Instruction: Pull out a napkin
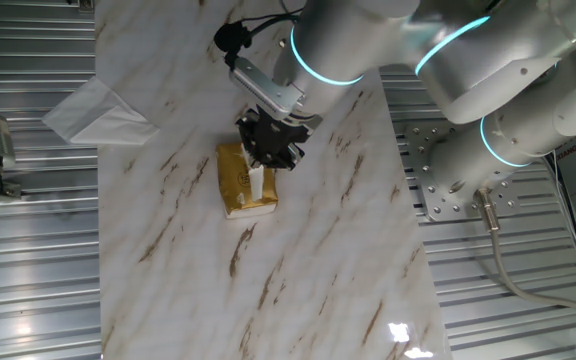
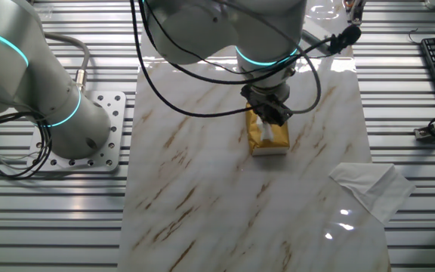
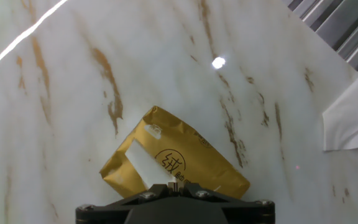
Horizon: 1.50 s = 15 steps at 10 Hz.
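1. Rising out of the slot in the top of the yellow-gold packet (image 3: 176, 165), the napkin (image 3: 143, 163) shows as a narrow white strip; in the hand view its long axis runs from upper left to lower right, with the lower end disappearing under the gripper (image 3: 171, 185).
2. From one fixed view the napkin (image 1: 256, 180) stands up as a short white tongue, pointing from the packet (image 1: 243, 182) toward the black fingers just above it.
3. The gripper (image 1: 271, 150) sits right over the packet's upper end, with its fingertips close together at the strip; I cannot tell whether they actually pinch it.
4. The packet (image 2: 269, 136) lies flat near the middle of the marble table (image 2: 202, 196), its long side running roughly along the table's length.
5. From the other fixed view the gripper (image 2: 269, 113) covers the packet's far end.
6. A larger folded white paper (image 2: 372, 187) lies well apart, at the table's edge.
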Each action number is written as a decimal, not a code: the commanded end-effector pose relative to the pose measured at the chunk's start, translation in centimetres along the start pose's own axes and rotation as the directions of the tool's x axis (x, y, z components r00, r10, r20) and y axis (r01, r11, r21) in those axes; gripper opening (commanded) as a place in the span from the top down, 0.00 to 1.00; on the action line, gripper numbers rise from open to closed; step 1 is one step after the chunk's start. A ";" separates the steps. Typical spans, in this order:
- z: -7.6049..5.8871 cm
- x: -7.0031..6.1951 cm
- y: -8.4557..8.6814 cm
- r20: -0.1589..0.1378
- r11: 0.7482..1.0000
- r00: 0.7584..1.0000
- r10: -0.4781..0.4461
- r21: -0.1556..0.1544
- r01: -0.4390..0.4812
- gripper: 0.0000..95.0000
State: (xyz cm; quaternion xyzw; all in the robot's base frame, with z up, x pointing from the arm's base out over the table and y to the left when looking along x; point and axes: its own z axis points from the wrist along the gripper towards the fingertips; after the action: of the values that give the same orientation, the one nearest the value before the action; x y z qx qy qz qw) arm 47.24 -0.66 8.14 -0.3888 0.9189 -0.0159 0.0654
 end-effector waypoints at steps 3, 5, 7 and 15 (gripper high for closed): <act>-0.1 0.0 0.0 0.009 1.000 1.000 0.026 -0.010 -0.026 1.00; -0.3 0.0 0.0 -0.004 0.999 0.999 0.043 -0.013 -0.043 1.00; -0.9 0.0 -0.3 -0.030 0.997 0.998 0.052 -0.046 -0.053 1.00; -8.5 -0.9 -0.8 -0.165 0.964 0.974 0.152 -0.191 -0.183 1.00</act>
State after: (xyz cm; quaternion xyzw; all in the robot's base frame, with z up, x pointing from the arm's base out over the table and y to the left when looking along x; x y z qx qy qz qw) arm 47.51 -0.85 16.05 -0.3167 0.9463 0.0530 -0.0379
